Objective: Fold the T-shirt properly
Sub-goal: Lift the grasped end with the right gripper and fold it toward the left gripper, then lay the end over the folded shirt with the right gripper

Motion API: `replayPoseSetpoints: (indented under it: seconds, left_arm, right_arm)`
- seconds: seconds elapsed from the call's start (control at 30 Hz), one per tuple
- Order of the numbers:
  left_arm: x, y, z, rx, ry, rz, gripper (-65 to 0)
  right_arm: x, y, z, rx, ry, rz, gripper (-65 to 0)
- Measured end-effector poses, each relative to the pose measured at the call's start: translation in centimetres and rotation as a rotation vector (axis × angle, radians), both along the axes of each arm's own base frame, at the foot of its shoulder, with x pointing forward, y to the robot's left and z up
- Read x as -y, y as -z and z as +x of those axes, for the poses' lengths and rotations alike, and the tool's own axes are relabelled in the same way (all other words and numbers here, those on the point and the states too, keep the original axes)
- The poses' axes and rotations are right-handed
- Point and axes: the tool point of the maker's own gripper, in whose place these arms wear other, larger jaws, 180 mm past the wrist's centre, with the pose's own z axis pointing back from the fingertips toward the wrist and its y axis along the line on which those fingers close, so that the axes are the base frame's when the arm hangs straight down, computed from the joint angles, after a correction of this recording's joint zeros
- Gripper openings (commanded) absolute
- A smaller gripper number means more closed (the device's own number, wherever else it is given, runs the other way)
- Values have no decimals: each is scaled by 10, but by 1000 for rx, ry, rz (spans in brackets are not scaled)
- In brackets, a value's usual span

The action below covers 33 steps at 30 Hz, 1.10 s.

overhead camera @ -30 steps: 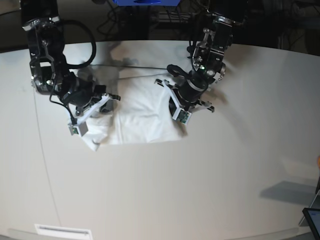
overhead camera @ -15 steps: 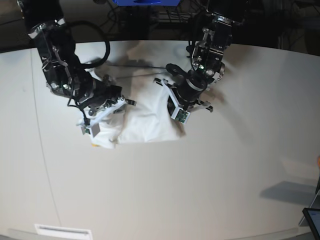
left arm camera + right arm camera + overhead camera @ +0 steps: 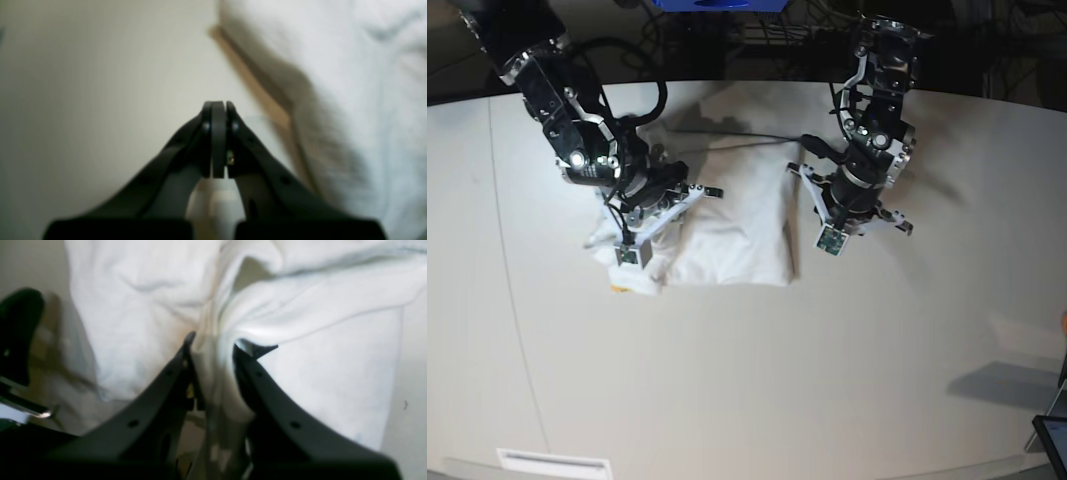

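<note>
Left of the base view: your right arm's fingers [image 3: 630, 243] were clamped on a bunched fold of the T-shirt [image 3: 727, 225], cloth packed between them in the right wrist view [image 3: 213, 380]. Vs a sec earlier, that arm had carried its handful inward toward the shirt's middle, so the near-left part now sat heaped and doubled over, not spread out. A small yellowish bit showed at the heap's lower-left corner [image 3: 617, 290]; can't tell what it was.

Centre: the shirt lay on the pale surface [image 3: 747, 380] as a compact, roughly square white pad, plain side up, right edge fairly straight, left edge rumpled under the right arm. Reads as a side fold in progress; the pad's still lumpy on that side and would want flattening before any next fold.

Right of the base view: your left arm's fingers [image 3: 829, 240] were pressed together w/ nothing between them, as the left wrist view showed [image 3: 218, 140]. That arm had come off the shirt's right edge, where it sat half a sec before, and now stood just beside it, over bare surface, cloth only at the right margin of its camera [image 3: 367, 83]. So the right side looks released and laid.

Pose: right arm reached in from the far left, wrist angled down and inward onto the heap. Left arm dropped from the far edge, wrist pointing down at the surface, near the shirt but apart from it.
</note>
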Motion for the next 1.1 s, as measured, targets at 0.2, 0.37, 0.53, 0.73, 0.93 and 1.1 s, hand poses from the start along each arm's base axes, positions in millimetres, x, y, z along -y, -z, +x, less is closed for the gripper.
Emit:
replayPoseSetpoints:
  seconds: [0.2, 0.37, 0.53, 0.73, 0.93, 1.1]
  left_arm:
    - [-30, 10, -16, -109, -23, 110, -650]
    - [-37, 27, -45, -188, -23, 136, -650]
    - [-34, 30, -46, -194, -15, 134, -650]
    - [-27, 34, -47, -196, -23, 112, -650]
    - [6, 40, -47, -187, 75, 102, -650]
    - [9, 42, -53, -187, 87, 93, -650]
  right_arm:
    - [-3, -2, 2, 11, -18, -5, -650]
    - [-20, -6, 1, 74, -107, -72, -650]
    - [-34, -5, -6, 60, -147, -94, -650]
    - [-54, -14, -8, 88, -191, -132, -650]
    - [-65, -23, -2, 126, -195, -131, -650]
    - [-61, -23, 4, 132, -191, -152, -650]
